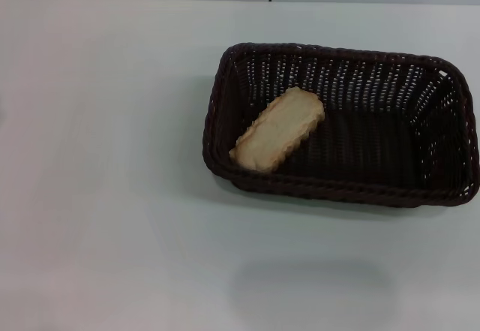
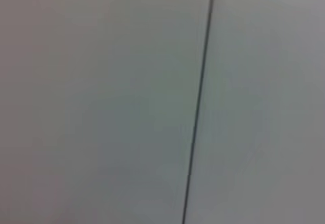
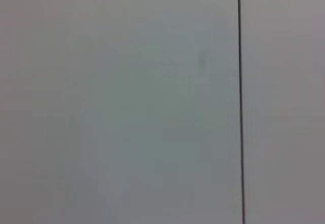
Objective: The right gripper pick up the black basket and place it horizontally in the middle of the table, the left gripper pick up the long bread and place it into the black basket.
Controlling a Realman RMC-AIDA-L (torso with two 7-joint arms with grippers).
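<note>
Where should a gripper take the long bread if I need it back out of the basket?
Probably from above, across its narrow width near the middle. The long bread lies pale side up, slanted in the left part of the black basket, its lower end against the wall, so the long sides are freer. Neither gripper is in view.

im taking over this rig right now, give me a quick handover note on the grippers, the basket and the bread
Grippers: neither the left nor the right one shows in any view; both wrist cameras see only a plain pale surface with a thin dark seam.
Basket: sits lengthwise across the table, right of the middle in the head view.
Bread: lies inside the basket at its left end, pale flat side up, tilted against the wall.
Done: bread is in the basket.
Left: probably nothing, unless you want the basket more centred.
</note>
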